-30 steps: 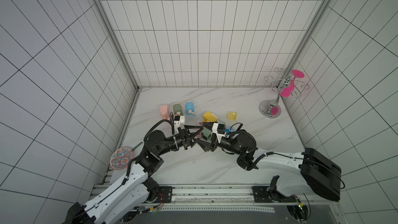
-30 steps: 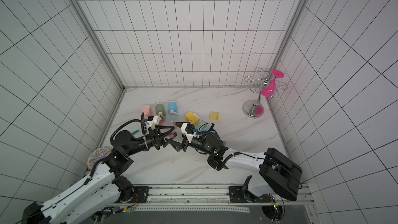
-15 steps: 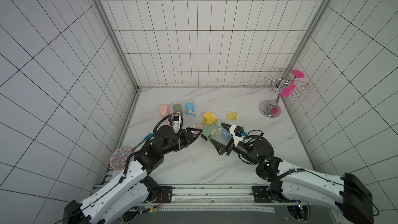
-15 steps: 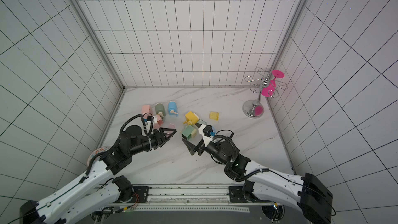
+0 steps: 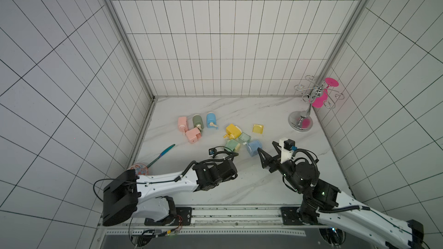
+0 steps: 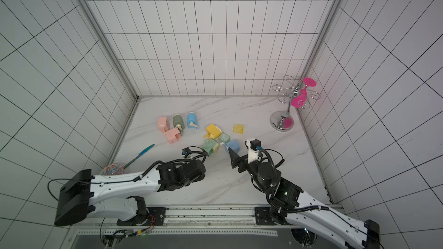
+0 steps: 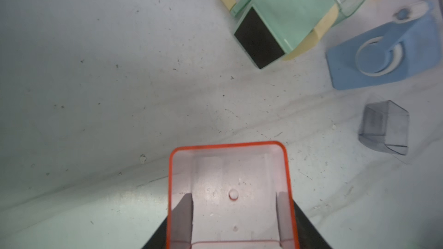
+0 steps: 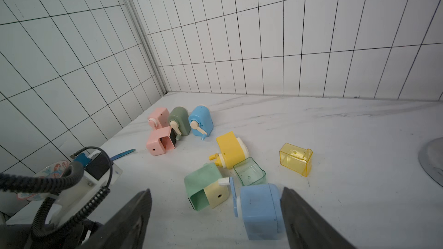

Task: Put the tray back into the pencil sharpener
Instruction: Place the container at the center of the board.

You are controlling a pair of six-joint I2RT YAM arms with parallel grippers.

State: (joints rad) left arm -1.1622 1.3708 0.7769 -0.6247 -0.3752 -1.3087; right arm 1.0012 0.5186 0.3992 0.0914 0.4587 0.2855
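Shows left gripper [image 7: 232, 197] clamping the red-rimmed clear tray [image 7: 227, 176], right gripper [image 5: 266, 146] spread wide near the toppled blue pencil sharpener [image 5: 253, 147], just below centre in both top views.

No text seems readable on anything shown.

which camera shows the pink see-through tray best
The left wrist view: the pink tray fills its foreground, clamped in the left gripper. In both top views the left arm hides it; the right wrist view does not show it.
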